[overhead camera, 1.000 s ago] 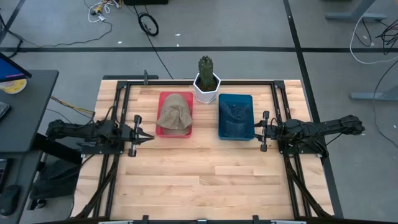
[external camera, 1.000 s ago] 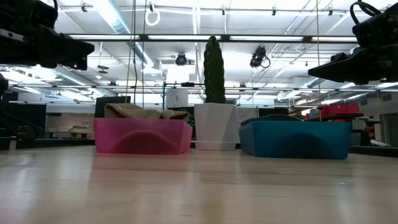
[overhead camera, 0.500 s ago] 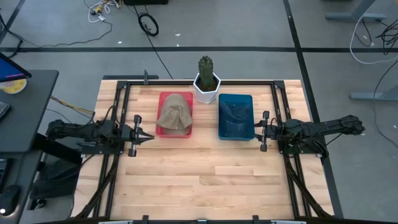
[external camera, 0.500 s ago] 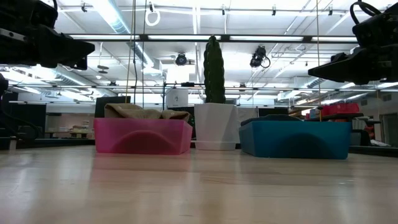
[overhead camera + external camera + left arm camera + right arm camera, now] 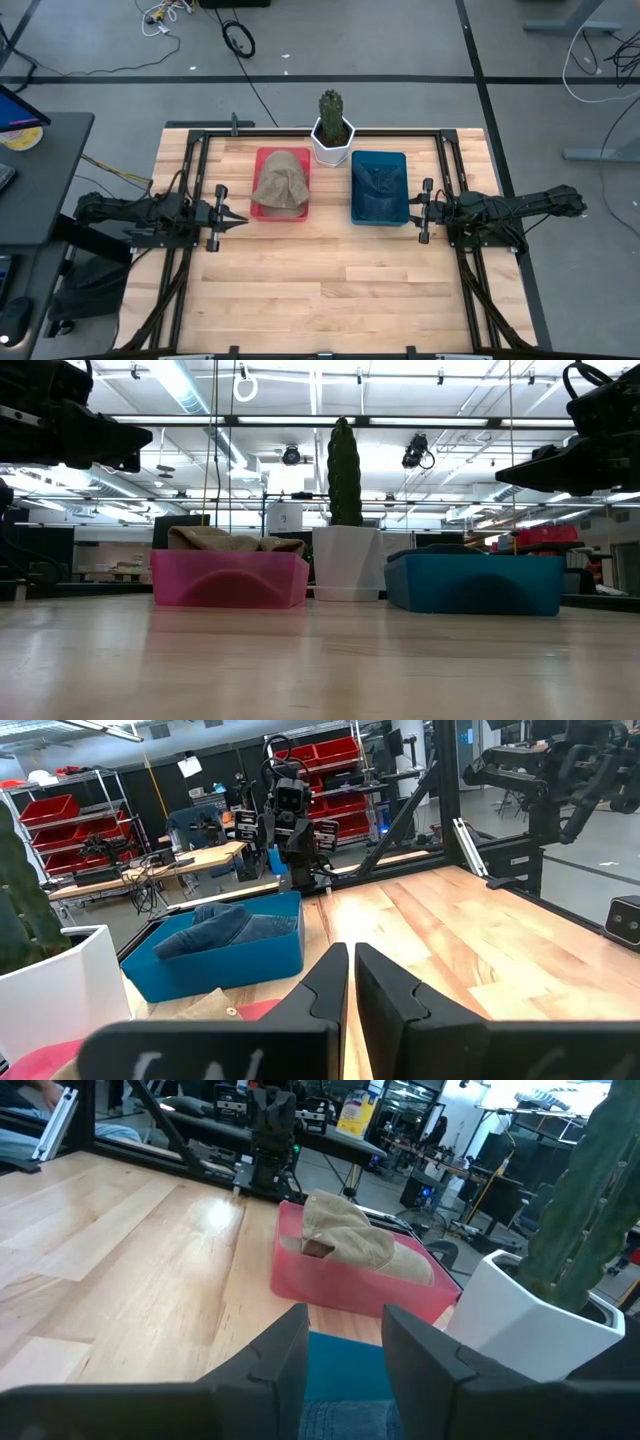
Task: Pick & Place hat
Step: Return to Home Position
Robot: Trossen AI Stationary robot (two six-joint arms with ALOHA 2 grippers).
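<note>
Left claw (image 5: 240, 220) hung clenched and empty just beside the red bin (image 5: 259, 158); right claw (image 5: 416, 209) stood released near the blue bin (image 5: 404, 158). Brown cap (image 5: 281, 185) lay heaped in the red bin. Risk: any stray swing could nudge either bin.

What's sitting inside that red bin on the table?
A crumpled brown cap fills the red bin and rises above its rim. It covers the floor of the bin, so whatever lies beneath it, more caps included, cannot be seen.
</note>
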